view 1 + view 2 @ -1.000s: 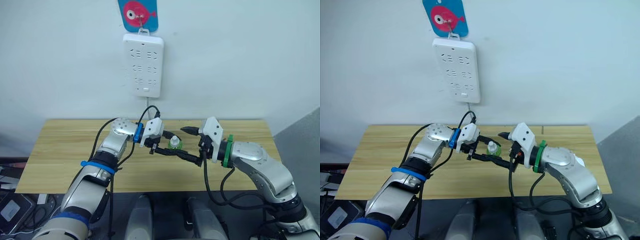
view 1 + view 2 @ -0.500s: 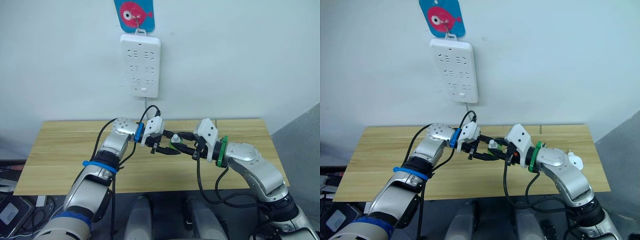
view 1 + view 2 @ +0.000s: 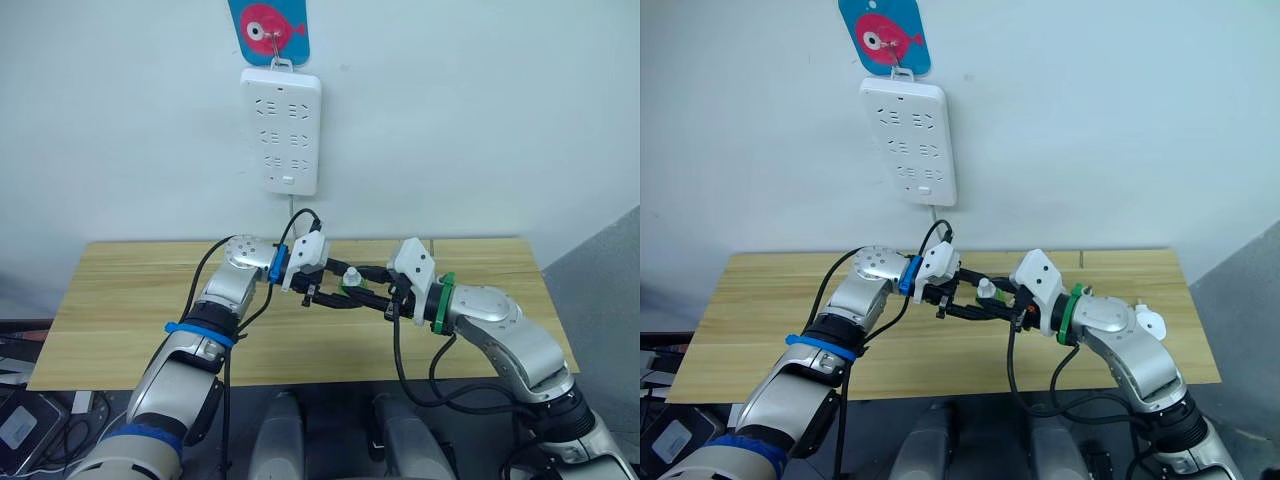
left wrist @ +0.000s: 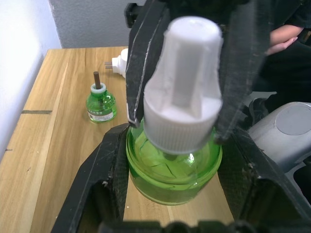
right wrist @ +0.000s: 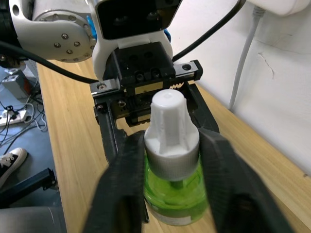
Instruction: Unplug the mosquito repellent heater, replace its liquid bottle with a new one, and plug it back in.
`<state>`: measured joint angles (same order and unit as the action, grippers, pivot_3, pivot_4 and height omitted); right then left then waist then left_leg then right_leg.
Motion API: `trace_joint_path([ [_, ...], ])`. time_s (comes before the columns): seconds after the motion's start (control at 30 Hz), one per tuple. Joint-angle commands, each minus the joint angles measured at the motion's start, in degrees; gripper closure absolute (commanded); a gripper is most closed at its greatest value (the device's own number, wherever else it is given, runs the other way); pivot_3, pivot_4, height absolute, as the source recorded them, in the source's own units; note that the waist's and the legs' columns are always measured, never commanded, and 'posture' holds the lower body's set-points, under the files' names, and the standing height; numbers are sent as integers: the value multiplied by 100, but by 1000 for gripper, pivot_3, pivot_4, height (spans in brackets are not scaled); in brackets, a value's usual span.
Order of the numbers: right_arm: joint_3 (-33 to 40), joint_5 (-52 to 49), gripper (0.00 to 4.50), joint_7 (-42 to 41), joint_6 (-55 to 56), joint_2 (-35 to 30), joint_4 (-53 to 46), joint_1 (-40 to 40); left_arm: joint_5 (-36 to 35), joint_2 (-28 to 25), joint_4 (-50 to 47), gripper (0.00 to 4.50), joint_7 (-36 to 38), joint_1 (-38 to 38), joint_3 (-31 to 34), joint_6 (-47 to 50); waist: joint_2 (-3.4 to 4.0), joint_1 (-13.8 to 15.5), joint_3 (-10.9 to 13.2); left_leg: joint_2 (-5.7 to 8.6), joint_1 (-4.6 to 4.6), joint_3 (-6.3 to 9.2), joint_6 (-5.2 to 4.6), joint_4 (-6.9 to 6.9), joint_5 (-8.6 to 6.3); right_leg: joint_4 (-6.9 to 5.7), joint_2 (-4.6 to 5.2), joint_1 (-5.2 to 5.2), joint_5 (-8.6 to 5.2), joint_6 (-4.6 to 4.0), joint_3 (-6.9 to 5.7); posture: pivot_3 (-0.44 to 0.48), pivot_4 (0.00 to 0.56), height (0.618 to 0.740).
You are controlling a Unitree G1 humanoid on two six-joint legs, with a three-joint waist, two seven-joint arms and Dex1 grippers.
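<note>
A green liquid bottle with a white cap hangs above the table's middle. My left gripper is shut on its green body. My right gripper comes from the opposite side, and its fingers press on both sides of the cap. On the table behind lies the mosquito repellent heater, white, with its prongs showing; it also lies beside my right arm. A second green bottle with a bare brown wick stands next to the heater.
A long white power strip hangs on the wall above the table, under a blue and pink fish hook; its cord drops down to the table. The wooden table spreads out to both sides.
A second ago my right gripper was open and apart from the bottle; it has moved in and shut on the cap. The left gripper keeps the bottle in the same place.
</note>
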<state>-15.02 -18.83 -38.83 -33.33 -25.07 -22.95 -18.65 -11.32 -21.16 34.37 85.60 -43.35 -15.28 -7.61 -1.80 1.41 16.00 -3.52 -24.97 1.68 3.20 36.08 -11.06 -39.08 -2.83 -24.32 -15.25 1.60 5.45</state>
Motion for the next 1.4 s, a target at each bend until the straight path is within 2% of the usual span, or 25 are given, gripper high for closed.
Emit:
trace_joint_path([
  [0.03, 98, -92, 3421, -91, 148, 38, -139, 2, -41, 8, -233, 2269, 36, 77, 68, -101, 0, 0, 0, 0, 0, 0, 0, 0, 0, 0, 0, 0, 0, 0, 0, 161, 209, 740],
  [0.2, -23, -116, 3421, -436, 213, -53, -138, -194, -1, -9, -398, 2269, 63, 299, 11, -373, 1, 0, 0, 0, 2, 0, 0, 1, 0, -1, 0, 2, 3, -5, 0, 161, 212, 740],
  [0.33, -312, -306, 3421, -1548, 488, -223, 159, -751, -42, -5, -612, 2269, 152, 520, -30, -558, 1, -4, 0, -1, 6, -4, 0, 3, 0, -3, 0, 2, 4, -6, 3, 184, 216, 740],
  [0.4, -569, -319, 3421, -2357, 833, -307, 468, -1086, -78, -36, -794, 2269, 270, 619, -87, -581, 1, 5, 0, -1, 11, 0, -1, 5, 1, -5, 0, 9, 3, -3, -1, 205, 216, 740],
  [0.47, -816, -315, 3421, -3218, 1218, -340, 861, -1400, -120, -108, -995, 2269, 448, 730, -150, -592, 2, 12, -1, -2, 16, 4, -2, 6, 1, -7, -1, 15, 2, -2, -6, 236, 214, 740],
  [0.57, -1123, -94, 3421, -4062, 1921, -58, 1901, -1951, -236, -352, -1374, 2269, 672, 958, -342, -581, -1, 23, -3, 0, 17, 8, -2, 6, 2, -7, 0, 18, 9, -14, -10, 267, 209, 740],
  [0.67, -1203, 123, 3421, -4376, 2382, 305, 2740, -2333, -365, -543, -1760, 2269, 690, 1137, -470, -432, -1, 62, -3, -3, 19, 18, -2, 5, 2, -21, -1, 16, 16, -26, -21, 296, 208, 740],
  [0.8, -1106, 188, 3421, -4588, 2496, 424, 3039, -2439, -390, -610, -1918, 2269, 690, 1217, -458, -338, 0, 219, -4, -2, 20, 30, -1, 7, 2, -46, 0, 12, 15, -28, -35, 300, 209, 740],
  [0.87, -1006, 187, 2693, -4663, 2457, 263, 2981, -2365, -355, -601, -1852, 2269, 652, 1199, -399, -323, 0, 321, -4, -2, 20, 35, 1, 10, 3, -49, 0, 13, 15, -29, -40, 293, 215, 740],
  [0.9, -919, 216, 2516, -4624, 2413, 112, 2911, -2276, -315, -592, -1738, 2269, 608, 1145, -359, -344, 1, 345, -4, -1, 20, 35, 1, 11, 4, -48, 0, 13, 15, -30, -40, 284, 218, 740],
  [0.93, -829, 223, 2153, -4584, 2365, -16, 2829, -2192, -271, -582, -1619, 2269, 575, 1079, -329, -390, 1, 376, -4, 1, 20, 36, 2, 14, 4, -49, 2, 14, 15, -30, -40, 277, 222, 740],
  [1.13, -162, -35, 136, -4265, 1721, -951, 1757, -1500, -127, -470, -848, 2269, 336, 635, -101, -597, 1, 465, -4, 4, 16, 31, 2, 43, 4, -48, 4, 20, 9, -22, -33, 231, 221, 740],
  [1.27, 291, -79, 60, -3751, 1357, -1315, 1207, -1007, -94, -422, -522, 2269, 205, 484, -5, -701, 1, 405, -4, 4, 15, 29, 1, 58, 4, -60, 2, 20, 3, -10, -30, 210, 216, 740],
  [1.4, 808, -20, 60, -2511, 809, -1151, 603, -505, -119, -315, -285, 2269, -197, 326, 177, -496, 1, 306, -4, 3, 16, 34, 1, 67, 4, -80, 0, 19, 0, -5, -30, 198, 217, 740],
])
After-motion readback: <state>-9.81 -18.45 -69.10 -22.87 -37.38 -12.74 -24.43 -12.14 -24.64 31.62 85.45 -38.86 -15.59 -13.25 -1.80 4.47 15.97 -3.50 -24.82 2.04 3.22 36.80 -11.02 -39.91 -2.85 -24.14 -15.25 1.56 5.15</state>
